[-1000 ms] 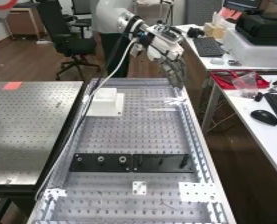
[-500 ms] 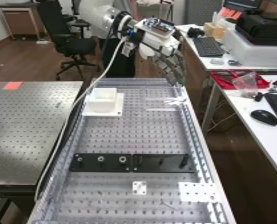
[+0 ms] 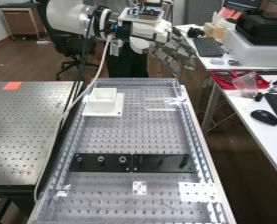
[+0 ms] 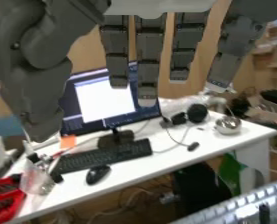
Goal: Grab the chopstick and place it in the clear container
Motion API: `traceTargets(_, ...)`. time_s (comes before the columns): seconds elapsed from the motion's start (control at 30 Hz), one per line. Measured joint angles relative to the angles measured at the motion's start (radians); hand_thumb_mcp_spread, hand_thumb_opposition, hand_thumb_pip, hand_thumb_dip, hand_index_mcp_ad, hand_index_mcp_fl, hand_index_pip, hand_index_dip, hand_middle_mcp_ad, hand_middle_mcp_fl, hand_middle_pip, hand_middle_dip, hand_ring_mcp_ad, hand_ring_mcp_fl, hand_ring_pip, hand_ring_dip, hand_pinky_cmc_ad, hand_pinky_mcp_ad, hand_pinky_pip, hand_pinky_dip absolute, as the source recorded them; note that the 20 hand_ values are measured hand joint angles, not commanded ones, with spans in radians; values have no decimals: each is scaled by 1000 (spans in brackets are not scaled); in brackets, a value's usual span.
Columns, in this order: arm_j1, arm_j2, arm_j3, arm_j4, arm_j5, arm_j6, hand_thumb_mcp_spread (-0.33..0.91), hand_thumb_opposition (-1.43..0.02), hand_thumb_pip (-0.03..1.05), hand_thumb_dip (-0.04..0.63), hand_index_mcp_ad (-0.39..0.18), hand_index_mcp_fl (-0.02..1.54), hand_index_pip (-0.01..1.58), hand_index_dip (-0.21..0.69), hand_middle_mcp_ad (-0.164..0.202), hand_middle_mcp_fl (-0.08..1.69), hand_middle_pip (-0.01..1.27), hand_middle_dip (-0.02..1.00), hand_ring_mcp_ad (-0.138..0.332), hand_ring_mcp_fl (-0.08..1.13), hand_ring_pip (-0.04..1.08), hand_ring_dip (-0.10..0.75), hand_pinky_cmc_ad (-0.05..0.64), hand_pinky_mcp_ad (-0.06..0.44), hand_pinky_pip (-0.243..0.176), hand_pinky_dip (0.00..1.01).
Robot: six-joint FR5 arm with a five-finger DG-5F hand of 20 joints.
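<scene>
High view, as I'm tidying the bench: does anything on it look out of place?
A crumpled whitish patch, perhaps tape, sits on the right rail near the bench's far end; its ragged shape looks odd against straight metal. Nothing looks spilled.

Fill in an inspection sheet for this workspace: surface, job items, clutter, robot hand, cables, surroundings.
Surface: perforated metal bench carrying black plates.
Job items: white box on a white base; pale strips toward the far end, cannot tell whether one is the chopstick.
Clutter: small white perforated plate.
Robot hand: open, empty, near the bench's far end.
Cables: white cable hanging from the arm.
Surroundings: desk, monitor, office chair.
</scene>
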Motion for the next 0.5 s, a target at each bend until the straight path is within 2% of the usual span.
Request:
traceTargets(0.13, -55, 77, -99, 130, -141, -59, 178, -737, 653, 141, -54, 239, 112, 106, 56, 370, 119, 456, 113, 152, 87, 314, 393, 330, -51, 578)
traceTargets(0.27, -107, 146, -182, 265, -270, -128, 140, -735, 653, 112, -58, 175, 101, 140, 61, 309, 115, 415, 133, 99, 94, 278, 393, 330, -51, 508)
traceTargets(0.33, -118, 161, -193, 303, -300, -147, 113, -730, 653, 113, -59, 159, 101, 148, 61, 314, 113, 394, 134, 79, 91, 255, 387, 330, -51, 461)
traceTargets(0.37, -118, 161, -192, 309, -301, -151, 106, -724, 654, 93, -61, 152, 87, 147, 56, 291, 112, 384, 129, 77, 87, 243, 386, 328, -51, 445)
traceTargets(0.5, -110, 145, -177, 296, -266, -172, 98, -730, 656, 91, -61, 150, 91, 169, 54, 234, 113, 382, 133, 63, 89, 239, 384, 328, -51, 429)
